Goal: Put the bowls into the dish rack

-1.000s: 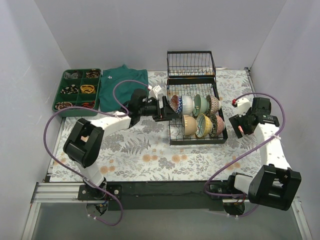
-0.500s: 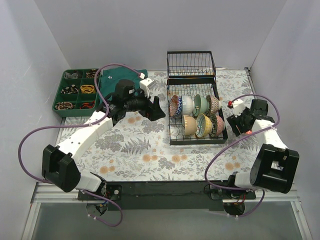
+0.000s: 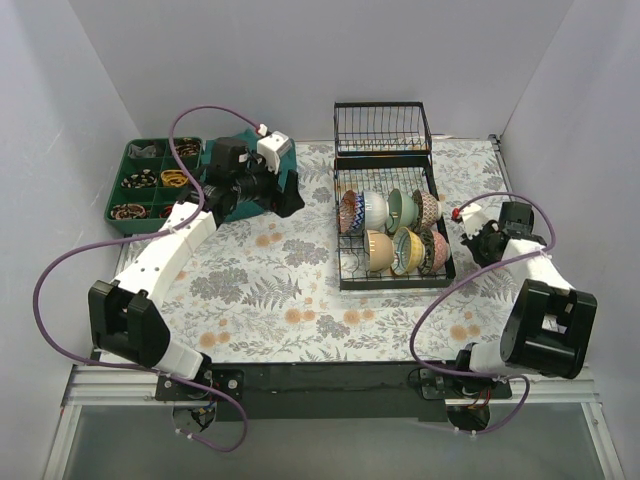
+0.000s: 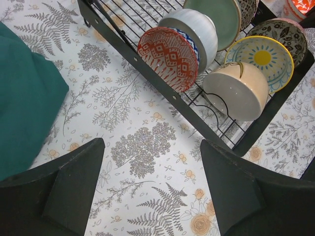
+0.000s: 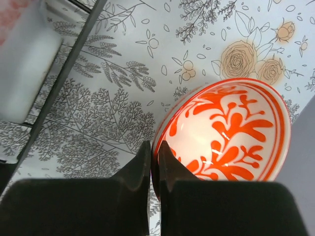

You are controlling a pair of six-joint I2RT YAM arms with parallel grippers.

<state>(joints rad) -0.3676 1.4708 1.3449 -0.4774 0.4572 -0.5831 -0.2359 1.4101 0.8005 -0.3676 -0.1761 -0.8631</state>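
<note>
The black wire dish rack (image 3: pixel 395 283) holds several bowls on edge in two rows. The left wrist view shows a red-patterned bowl (image 4: pixel 166 56), a cream bowl (image 4: pixel 238 88), a yellow-sun bowl (image 4: pixel 261 54) and a pale green bowl (image 4: pixel 216 14) in the rack (image 4: pixel 162 88). My left gripper (image 3: pixel 295 195) hangs open over the floral cloth left of the rack, nothing between its fingers (image 4: pixel 152 147). To the right of the rack, my right gripper (image 3: pixel 478 232) is shut on the rim of a red-orange bowl (image 5: pixel 231 128), one finger inside and one outside (image 5: pixel 154 146).
A green compartment tray (image 3: pixel 155 180) sits at the back left, with a teal cloth (image 3: pixel 235 160) beside it under my left wrist. The rack's smaller wire basket (image 3: pixel 382 125) stands upright at the back. White walls close in on both sides.
My left arm has drawn back from the rack to the left, toward the teal cloth, still open. My right gripper has closed on the red-orange bowl's rim.
</note>
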